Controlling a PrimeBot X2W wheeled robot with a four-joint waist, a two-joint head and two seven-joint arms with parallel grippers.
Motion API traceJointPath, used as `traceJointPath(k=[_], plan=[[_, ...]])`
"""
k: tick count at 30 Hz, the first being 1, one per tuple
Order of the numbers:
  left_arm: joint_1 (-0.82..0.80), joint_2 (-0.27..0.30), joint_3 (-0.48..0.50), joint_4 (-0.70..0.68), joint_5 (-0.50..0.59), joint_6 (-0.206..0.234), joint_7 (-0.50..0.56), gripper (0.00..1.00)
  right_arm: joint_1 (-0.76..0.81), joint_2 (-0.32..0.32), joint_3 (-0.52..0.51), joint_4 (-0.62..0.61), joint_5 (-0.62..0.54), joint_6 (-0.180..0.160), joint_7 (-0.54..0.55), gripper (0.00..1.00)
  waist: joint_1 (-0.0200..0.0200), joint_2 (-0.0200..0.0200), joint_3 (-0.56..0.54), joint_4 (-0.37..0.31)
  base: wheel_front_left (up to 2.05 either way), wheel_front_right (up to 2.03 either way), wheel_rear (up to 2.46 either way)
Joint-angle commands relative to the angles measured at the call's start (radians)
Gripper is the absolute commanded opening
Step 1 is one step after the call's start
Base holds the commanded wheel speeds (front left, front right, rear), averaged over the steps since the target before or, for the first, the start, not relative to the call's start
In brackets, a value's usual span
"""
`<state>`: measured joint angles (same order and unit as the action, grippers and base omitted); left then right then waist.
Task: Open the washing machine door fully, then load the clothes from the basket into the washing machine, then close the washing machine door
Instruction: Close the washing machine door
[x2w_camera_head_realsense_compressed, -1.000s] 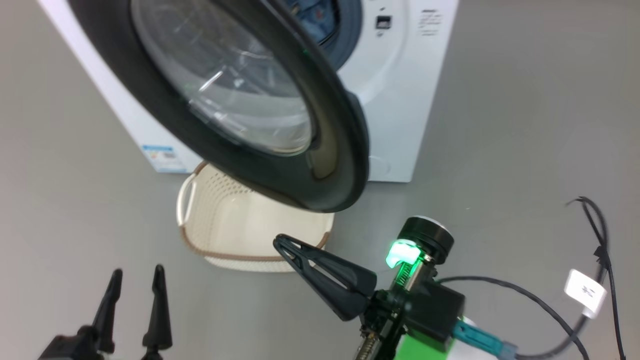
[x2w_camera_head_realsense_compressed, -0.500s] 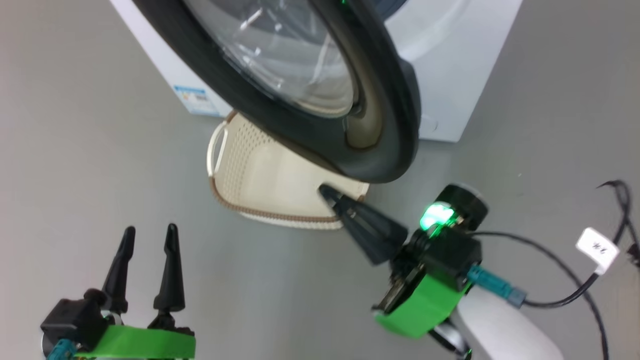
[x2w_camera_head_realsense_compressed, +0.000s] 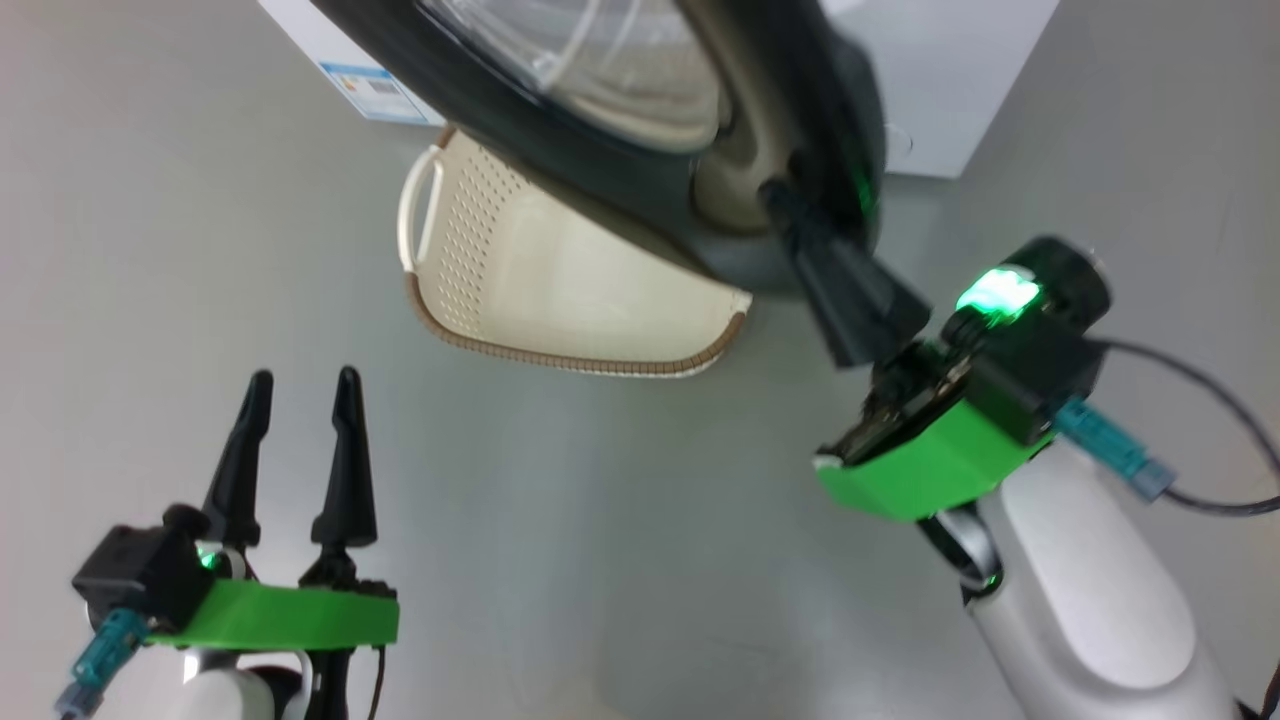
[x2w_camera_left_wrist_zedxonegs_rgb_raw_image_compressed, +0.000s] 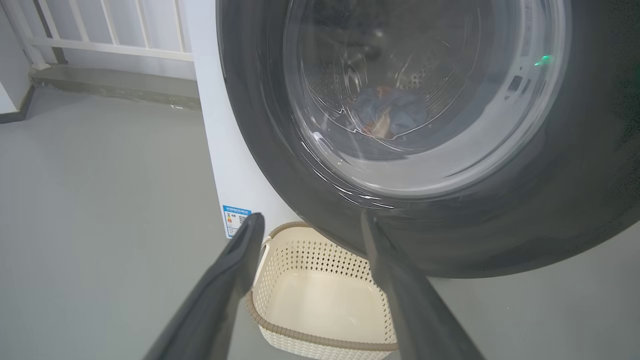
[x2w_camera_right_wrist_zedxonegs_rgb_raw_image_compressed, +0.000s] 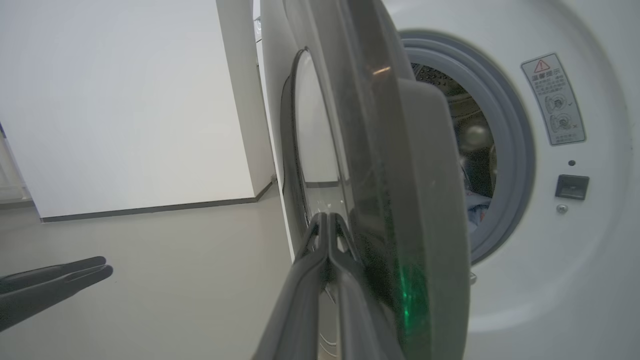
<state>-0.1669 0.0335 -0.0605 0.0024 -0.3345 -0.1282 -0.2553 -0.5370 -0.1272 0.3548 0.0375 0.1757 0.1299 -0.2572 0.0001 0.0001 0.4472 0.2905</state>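
Washing machine door (x2w_camera_head_realsense_compressed: 600, 190), part-way swung, overhangs the empty basket (x2w_camera_head_realsense_compressed: 560, 355). The right gripper (x2w_camera_head_realsense_compressed: 800, 215), fingers pressed together into one stiff pusher, bears on its outer rim, apparently to shut it. The clothes (x2w_camera_left_wrist_zedxonegs_rgb_raw_image_compressed: 387, 112) lie inside the washing machine (x2w_camera_head_realsense_compressed: 960, 80). The left gripper (x2w_camera_head_realsense_compressed: 304, 378) hovers spread and empty, clear of the swing.

washing machine door (x2w_camera_head_realsense_compressed: 600, 200) cut off above, basket (x2w_camera_head_realsense_compressed: 470, 230) partly hidden beneath it, clothes (x2w_camera_left_wrist_zedxonegs_rgb_raw_image_compressed: 387, 112) dim, indistinct
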Motion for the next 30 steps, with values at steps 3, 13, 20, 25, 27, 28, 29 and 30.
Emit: traceJointPath(k=[3,13,20,25,27,28,29,30], plan=[[-0.04,0.017,0.022,-0.018,-0.007,-0.002,-0.006,1.0,-0.039,0.03,-0.028,-0.028,-0.018,0.001,-0.004,0.0,-0.0001,-0.0001,0.05,-0.017,0.0,0.0,0.0],[-0.081,0.017,0.002,-0.028,-0.01,-0.002,-0.006,1.0,-0.177,0.054,-0.112,-0.005,-0.028,0.001,-0.004,0.0,-0.0001,-0.0001,0.124,-0.022,0.0,0.0,0.0],[-0.112,0.017,-0.017,-0.029,-0.021,-0.002,-0.006,1.0,-0.31,0.063,-0.127,0.053,-0.032,0.001,-0.004,0.0,-0.0001,-0.0001,0.177,-0.013,0.0,0.0,0.0],[-0.139,0.017,-0.038,-0.032,-0.034,-0.002,-0.006,1.0,-0.412,0.068,-0.153,0.092,-0.042,0.001,-0.004,0.0,-0.0001,-0.0001,0.225,-0.003,0.0,0.0,0.0],[-0.15,0.017,-0.045,-0.033,-0.041,-0.002,-0.006,1.0,-0.451,0.069,-0.172,0.104,-0.046,0.001,-0.004,0.0,-0.0001,-0.0001,0.243,0.0,0.0,0.0,0.0],[-0.155,0.017,-0.049,-0.032,-0.044,-0.002,-0.006,1.0,-0.47,0.07,-0.18,0.11,-0.05,0.001,-0.004,0.0,-0.0001,-0.0001,0.251,0.001,0.0,0.0,0.0],[-0.159,0.017,-0.052,-0.032,-0.046,-0.002,-0.006,1.0,-0.489,0.071,-0.19,0.115,-0.052,0.001,-0.004,0.0,-0.0001,-0.0001,0.258,0.002,0.0,0.0,0.0],[-0.163,0.017,-0.054,-0.032,-0.048,-0.002,-0.006,1.0,-0.507,0.071,-0.201,0.12,-0.053,0.001,-0.004,0.0,-0.0001,-0.0001,0.265,0.002,0.0,0.0,0.0]])
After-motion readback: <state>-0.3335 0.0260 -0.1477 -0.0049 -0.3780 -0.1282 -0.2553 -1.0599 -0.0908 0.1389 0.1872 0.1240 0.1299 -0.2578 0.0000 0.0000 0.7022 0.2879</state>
